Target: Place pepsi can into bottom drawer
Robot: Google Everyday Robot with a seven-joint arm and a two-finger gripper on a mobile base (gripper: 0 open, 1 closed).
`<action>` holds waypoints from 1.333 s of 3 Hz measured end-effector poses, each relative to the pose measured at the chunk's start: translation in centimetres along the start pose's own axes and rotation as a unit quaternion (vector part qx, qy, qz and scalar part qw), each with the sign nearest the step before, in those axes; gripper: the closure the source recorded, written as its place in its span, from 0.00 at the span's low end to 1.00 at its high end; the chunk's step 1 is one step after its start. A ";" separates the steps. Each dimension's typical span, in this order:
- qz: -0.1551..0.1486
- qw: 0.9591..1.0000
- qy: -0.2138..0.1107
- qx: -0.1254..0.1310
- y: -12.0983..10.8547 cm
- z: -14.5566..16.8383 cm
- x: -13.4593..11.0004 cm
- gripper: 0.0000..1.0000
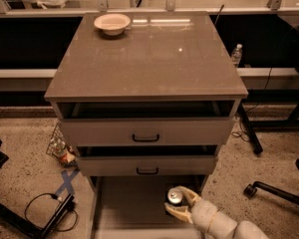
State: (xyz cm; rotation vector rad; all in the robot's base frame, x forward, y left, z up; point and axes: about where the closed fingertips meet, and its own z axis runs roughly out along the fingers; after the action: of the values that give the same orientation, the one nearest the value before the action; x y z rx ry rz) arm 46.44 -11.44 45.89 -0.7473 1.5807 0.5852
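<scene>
The pepsi can (175,196) shows its silver top at the lower middle of the camera view, held upright between the cream fingers of my gripper (179,204). The gripper is shut on the can, and my arm (219,225) comes in from the lower right corner. Can and gripper are over the right part of the bottom drawer (124,205), which is pulled out and shows a flat grey floor. I cannot tell whether the can touches the floor.
The cabinet's two upper drawers (145,132) with black handles stand slightly ajar. A cream bowl (112,23) sits on the cabinet top at the back left. Cables (45,208) and blue tape lie on the floor at left; a chair base (274,190) stands at right.
</scene>
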 end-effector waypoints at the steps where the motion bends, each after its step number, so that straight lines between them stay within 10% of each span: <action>1: -0.023 0.999 0.011 -0.031 1.5 3.5 6.4 1.00; 3: -0.030 0.999 0.019 -0.027 1.7 5.1 8.1 1.00; 4: -0.083 0.994 0.052 -0.051 1.0 7.7 11.8 1.00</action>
State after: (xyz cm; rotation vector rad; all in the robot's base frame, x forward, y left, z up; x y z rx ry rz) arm 50.07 -6.66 33.06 -0.9901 1.5736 0.5148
